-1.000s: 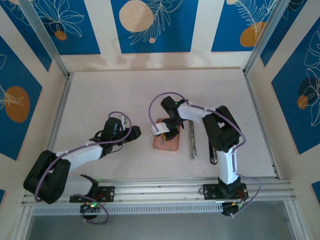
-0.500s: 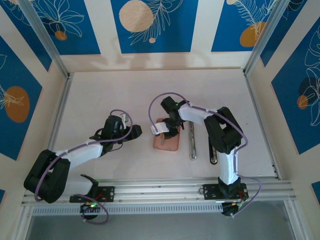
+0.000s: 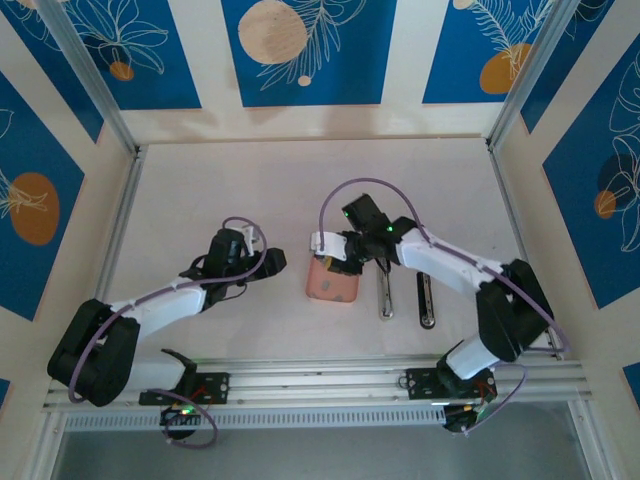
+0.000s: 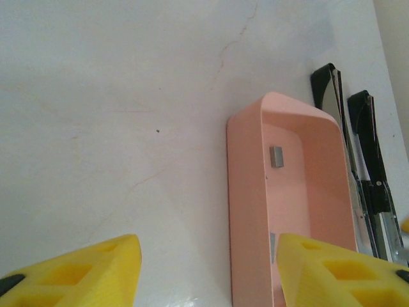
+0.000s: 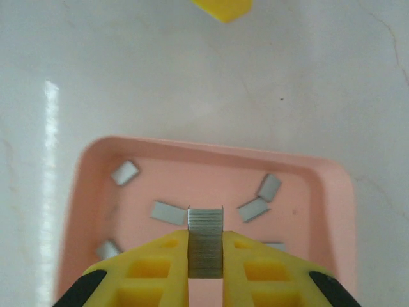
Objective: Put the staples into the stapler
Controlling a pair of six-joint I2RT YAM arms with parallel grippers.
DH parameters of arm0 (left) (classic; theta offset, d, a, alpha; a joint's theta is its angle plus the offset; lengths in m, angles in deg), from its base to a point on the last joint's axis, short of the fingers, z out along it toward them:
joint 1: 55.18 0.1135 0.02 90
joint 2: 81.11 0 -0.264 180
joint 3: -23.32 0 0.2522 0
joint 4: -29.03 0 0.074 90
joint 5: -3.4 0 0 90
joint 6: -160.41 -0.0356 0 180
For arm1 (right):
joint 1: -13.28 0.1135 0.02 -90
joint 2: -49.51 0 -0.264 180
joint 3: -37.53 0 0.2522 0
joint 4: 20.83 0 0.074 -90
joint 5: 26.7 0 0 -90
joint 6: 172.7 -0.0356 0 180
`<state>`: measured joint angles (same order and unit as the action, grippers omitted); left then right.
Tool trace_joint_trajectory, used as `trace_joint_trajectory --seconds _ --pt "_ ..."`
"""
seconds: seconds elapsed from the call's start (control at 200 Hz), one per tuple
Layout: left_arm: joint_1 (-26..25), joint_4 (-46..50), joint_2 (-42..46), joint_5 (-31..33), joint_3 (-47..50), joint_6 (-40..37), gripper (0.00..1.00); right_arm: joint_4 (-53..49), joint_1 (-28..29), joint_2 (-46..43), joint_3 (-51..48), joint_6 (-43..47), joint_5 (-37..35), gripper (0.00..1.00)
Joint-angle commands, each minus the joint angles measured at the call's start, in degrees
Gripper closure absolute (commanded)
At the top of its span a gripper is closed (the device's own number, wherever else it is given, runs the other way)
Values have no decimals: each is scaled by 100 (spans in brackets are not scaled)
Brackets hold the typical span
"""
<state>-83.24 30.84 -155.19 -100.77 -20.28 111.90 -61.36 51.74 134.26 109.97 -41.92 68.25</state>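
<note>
My right gripper (image 5: 206,242) is shut on a short grey strip of staples (image 5: 205,224), held upright between its yellow fingers above the pink tray (image 5: 211,149). Several more staples lie loose in the tray, such as one strip (image 5: 167,212) and another (image 5: 254,209). In the top view the right gripper (image 3: 340,262) hangs over the tray's far end (image 3: 333,290). One stapler (image 3: 384,290) lies just right of the tray, with a second stapler (image 3: 426,300) alongside. My left gripper (image 4: 208,259) is open on the tray's left side, its right finger over the tray's near wall (image 4: 246,211).
Two black-tipped metal staplers (image 4: 358,160) run along the far side of the tray in the left wrist view. A yellow fingertip of the left gripper (image 5: 222,7) shows beyond the tray. Aluminium rails (image 3: 300,378) bound the table's near edge.
The right arm's elbow has swung out to the right and lower, while its gripper stays over the tray and has closed on a staple strip. The left gripper has edged slightly right.
</note>
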Motion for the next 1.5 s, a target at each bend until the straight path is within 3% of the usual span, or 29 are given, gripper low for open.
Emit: trace_joint_trajectory --seconds 0.0,0.38,0.765,1.19,1.496 --pt "-183 -193 76 21 -121 -74 42 240 371 -640 -458 -1714 -314 82" --pt "-857 -829 53 589 299 -131 42 108 2022 -2277 -1804 -5106 -2070 85" --pt "-983 -1517 121 653 986 -94 42 -375 2890 -2134 -2182 -8345 -2996 85" --pt "-1009 -2075 -154 600 1198 -291 42 -569 3016 -932 -1939 -9214 -2727 84" --pt "-1053 -2678 -647 514 1179 -99 42 -909 2988 -844 -1823 -9344 -2817 80"
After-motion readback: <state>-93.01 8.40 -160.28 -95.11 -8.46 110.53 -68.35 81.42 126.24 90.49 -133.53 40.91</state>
